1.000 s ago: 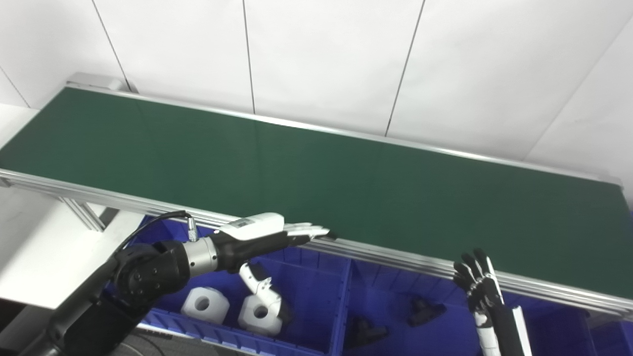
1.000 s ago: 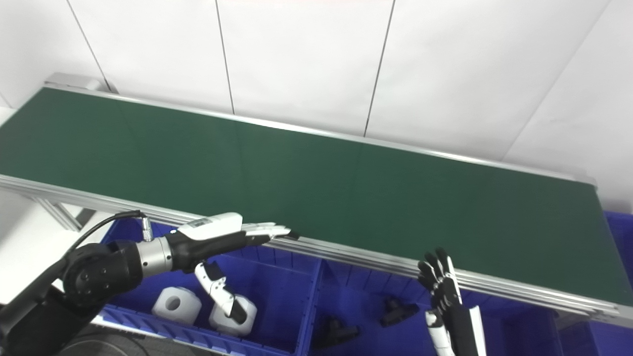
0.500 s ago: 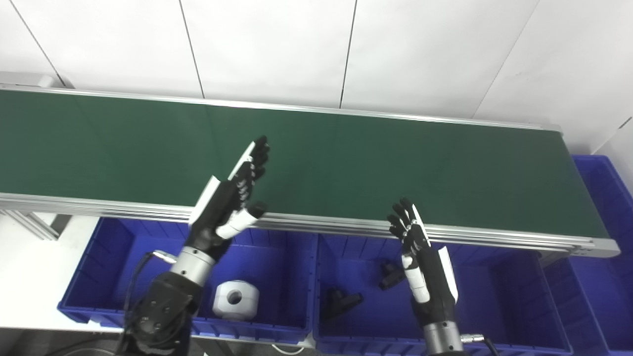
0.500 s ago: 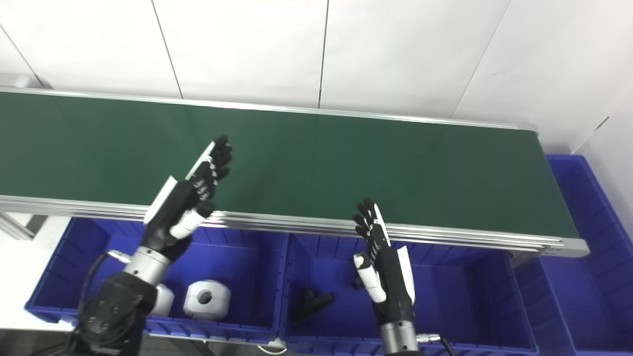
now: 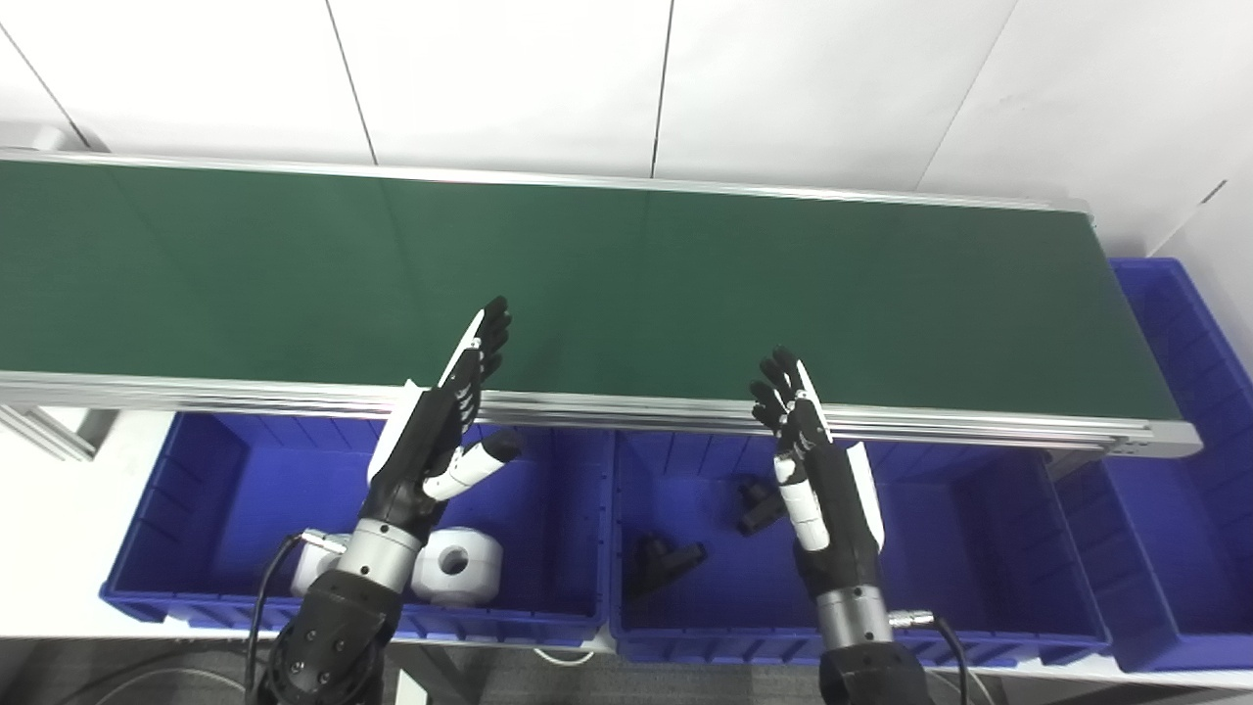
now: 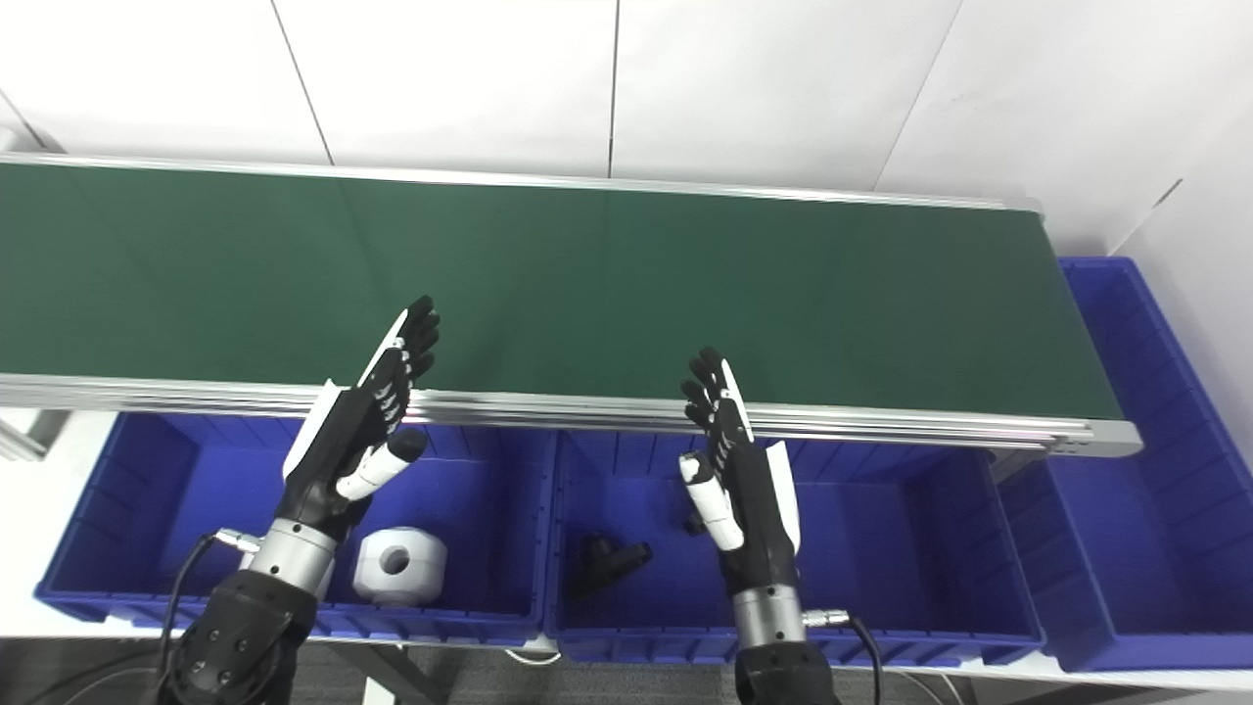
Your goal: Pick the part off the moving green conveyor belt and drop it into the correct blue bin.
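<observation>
Left eye view shows the green conveyor belt (image 5: pixel 685 284) running across the picture with bare dark green surface along all of its visible length; no part lies on it. The parts in sight are in the blue bins below its near aluminium rail (image 5: pixel 626 411). The left bin (image 5: pixel 196 490) holds two white blocky parts (image 5: pixel 455 563) with a round hole in the face, one of them mostly hidden behind the left wrist. The middle bin (image 5: pixel 979 548) holds two small black parts (image 5: pixel 666 560), angular and dark, lying apart from each other on its floor. A further blue bin (image 5: pixel 1194 470) stands at the belt's right end.

The left hand (image 5: pixel 440 441) is raised over the left bin, fingers straight and spread, tips reaching over the rail onto the belt's near edge, thumb out to the side; it holds nothing. The right hand (image 5: pixel 812 460) is raised over the middle bin, fingers extended and apart, tips at the rail, also holding nothing.
</observation>
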`<state>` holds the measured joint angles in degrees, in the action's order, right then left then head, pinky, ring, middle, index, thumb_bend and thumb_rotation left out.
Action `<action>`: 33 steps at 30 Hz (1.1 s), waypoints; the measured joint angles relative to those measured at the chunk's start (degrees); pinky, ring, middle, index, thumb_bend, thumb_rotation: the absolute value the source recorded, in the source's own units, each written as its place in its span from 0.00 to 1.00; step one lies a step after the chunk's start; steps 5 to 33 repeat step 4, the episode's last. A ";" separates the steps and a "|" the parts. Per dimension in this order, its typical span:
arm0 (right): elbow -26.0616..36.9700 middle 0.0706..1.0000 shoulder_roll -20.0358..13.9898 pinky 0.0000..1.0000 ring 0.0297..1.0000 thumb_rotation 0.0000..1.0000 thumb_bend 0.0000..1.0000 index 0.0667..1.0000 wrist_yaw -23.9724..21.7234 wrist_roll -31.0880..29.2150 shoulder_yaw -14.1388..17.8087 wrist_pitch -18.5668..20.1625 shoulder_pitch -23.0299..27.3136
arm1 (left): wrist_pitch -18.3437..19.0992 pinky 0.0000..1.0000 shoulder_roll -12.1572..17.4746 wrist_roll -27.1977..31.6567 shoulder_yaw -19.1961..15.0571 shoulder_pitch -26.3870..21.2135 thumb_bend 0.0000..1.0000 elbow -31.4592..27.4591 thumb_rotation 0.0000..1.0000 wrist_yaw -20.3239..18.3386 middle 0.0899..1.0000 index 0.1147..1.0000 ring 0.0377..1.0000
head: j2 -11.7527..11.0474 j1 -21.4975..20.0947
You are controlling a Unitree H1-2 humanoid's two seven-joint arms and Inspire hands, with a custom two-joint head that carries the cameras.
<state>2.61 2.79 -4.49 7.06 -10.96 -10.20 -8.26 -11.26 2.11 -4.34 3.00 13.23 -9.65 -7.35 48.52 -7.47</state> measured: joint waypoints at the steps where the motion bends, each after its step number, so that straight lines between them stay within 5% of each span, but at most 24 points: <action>1: 0.01 0.94 -0.07 0.92 0.92 0.92 0.86 0.97 -0.03 -0.12 0.07 0.16 0.00 | -0.04 1.00 -0.13 -0.11 -0.05 0.09 1.00 -0.35 0.80 0.34 1.00 1.00 1.00 | -0.17 0.26; 4: 0.01 0.95 -0.32 0.93 0.93 0.93 0.87 0.97 -0.08 -0.34 0.24 1.06 -0.08 | 0.59 1.00 -1.08 -0.55 -0.43 1.32 1.00 -3.76 0.81 1.60 1.00 1.00 1.00 | -0.79 1.05; 33: 0.01 0.95 -0.32 0.93 0.93 0.93 0.87 0.97 -0.08 -0.34 0.24 1.06 -0.08 | 0.59 1.00 -1.08 -0.55 -0.43 1.32 1.00 -3.76 0.81 1.60 1.00 1.00 1.00 | -0.79 1.05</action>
